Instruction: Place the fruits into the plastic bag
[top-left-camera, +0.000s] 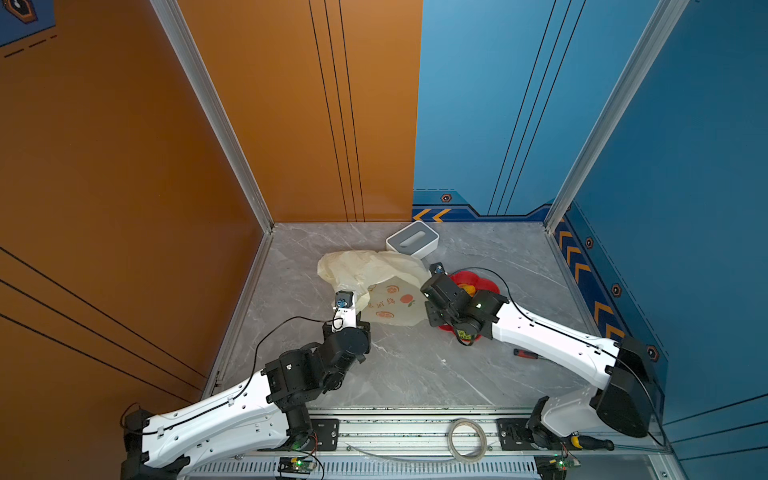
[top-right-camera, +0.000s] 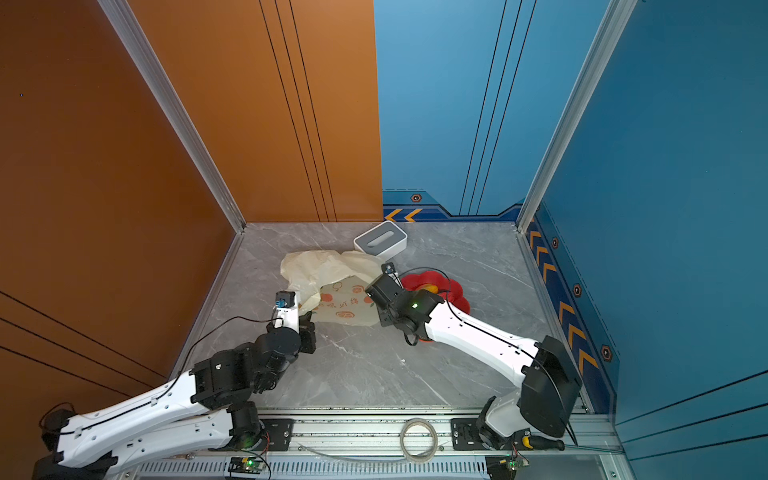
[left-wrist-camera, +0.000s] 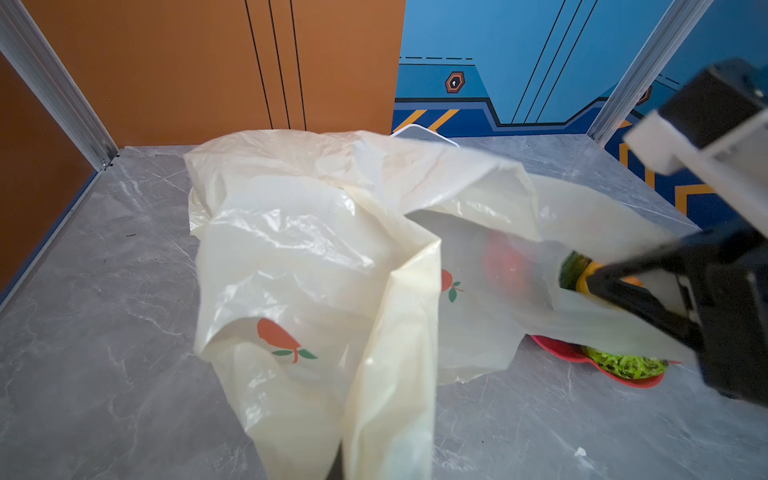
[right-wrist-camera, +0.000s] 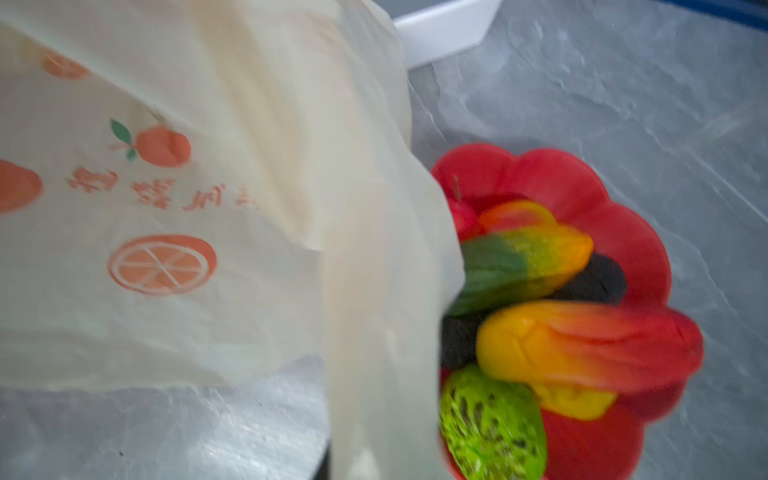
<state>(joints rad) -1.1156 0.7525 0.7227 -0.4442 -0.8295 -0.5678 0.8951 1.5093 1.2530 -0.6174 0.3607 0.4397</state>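
The cream plastic bag (top-left-camera: 374, 270) (top-right-camera: 328, 266) lies crumpled mid-table, printed side up. My left gripper (top-left-camera: 360, 308) (top-right-camera: 305, 312) is shut on one bag handle (left-wrist-camera: 386, 395), which runs down into its hidden jaws. At the bag's other side my right gripper (top-left-camera: 424, 287) (top-right-camera: 368, 293) (left-wrist-camera: 587, 281) is shut on a second strip of the bag (right-wrist-camera: 374, 374). The fruits sit beside the bag in the red flower dish (right-wrist-camera: 561, 178) (top-left-camera: 486, 279): a red-yellow mango (right-wrist-camera: 582, 349), a green-yellow mango (right-wrist-camera: 523, 262), a bumpy green one (right-wrist-camera: 490, 424) and a dark avocado (right-wrist-camera: 598, 282).
A white-and-grey box (top-left-camera: 411, 241) stands behind the bag near the back wall. A red-handled screwdriver (top-left-camera: 525, 354) lies under the right arm. On the front rail there is a tape roll (top-left-camera: 467, 444) and a second screwdriver (top-left-camera: 590, 442). Walls close three sides.
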